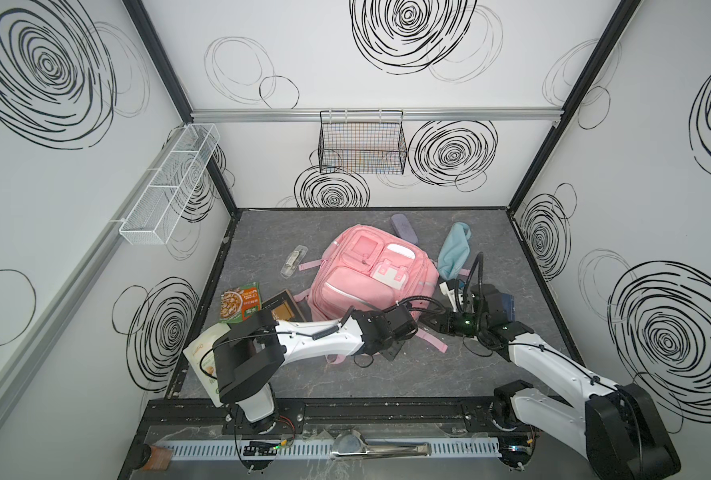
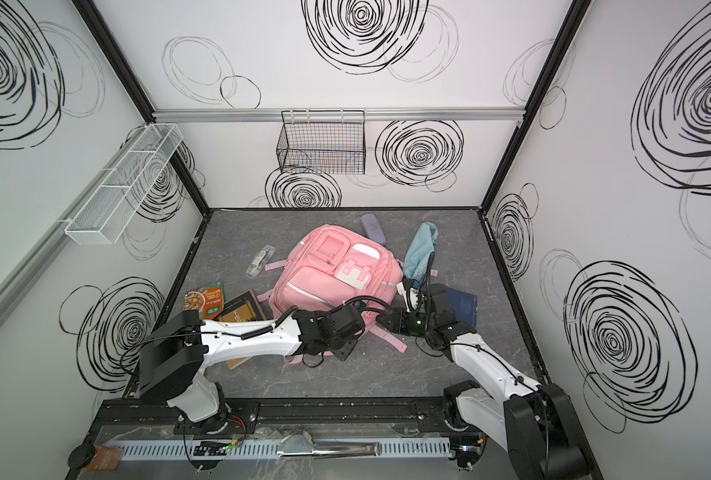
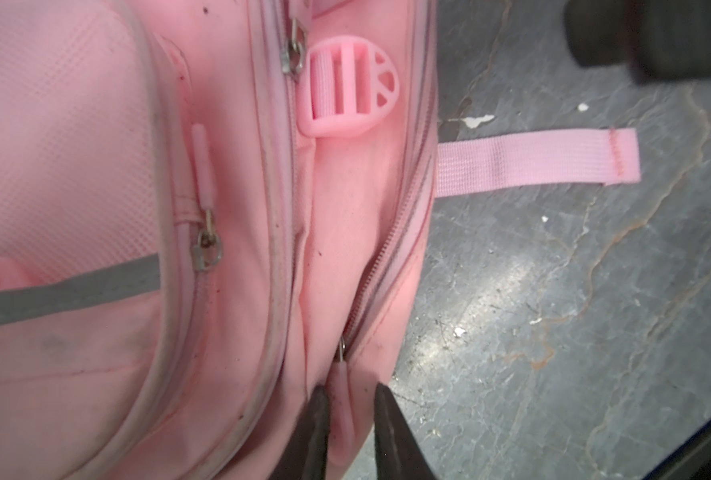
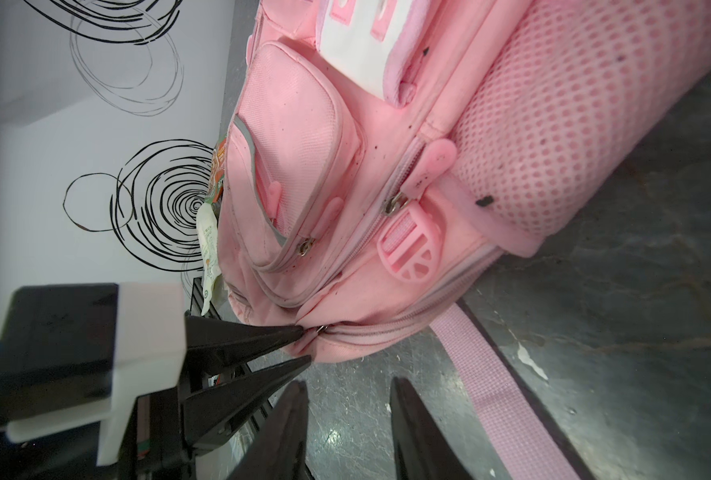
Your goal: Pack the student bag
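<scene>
The student bag [image 1: 370,274] [image 2: 333,274] is a pink backpack lying front-up in the middle of the grey floor in both top views. At its near right corner my left gripper [image 3: 349,397] stands open by a narrow gap. Its jaws stand either side of the pink zipper pull [image 3: 342,395] of the main zipper. The right wrist view shows the left gripper's fingertips [image 4: 300,330] against the bag's corner [image 4: 324,345] at the zipper slider. My right gripper [image 4: 347,386] stands open just beside them, over bare floor, with nothing between its fingers.
A pink strap [image 3: 536,160] lies on the floor by the corner. Around the bag lie a snack packet [image 1: 241,305], a brown book [image 1: 281,309], a clear case [image 1: 293,259], a purple case [image 1: 403,226], a light-blue pouch [image 1: 453,249] and a dark blue book [image 1: 507,305]. Wire baskets [image 1: 362,143] hang on the walls.
</scene>
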